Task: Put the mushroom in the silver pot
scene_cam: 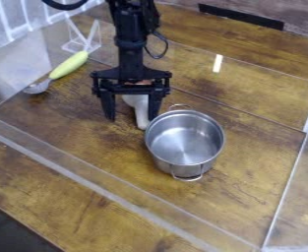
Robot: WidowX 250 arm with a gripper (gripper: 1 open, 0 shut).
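The mushroom (142, 115) lies on the wooden table just up and left of the silver pot (185, 138). Only its white stem shows between the black fingers; the cap is mostly hidden behind the gripper. My gripper (134, 110) points straight down, low over the table. It is open, with one finger (109, 106) on the left of the mushroom and the other on its right. Whether the fingers touch it I cannot tell. The pot stands upright and holds nothing, a loop handle showing at its near rim.
A long yellow-green object (68, 65) lies at the back left, with a small grey thing (35, 88) near it. Clear plastic walls (64, 157) run along the front, left and right of the wooden table.
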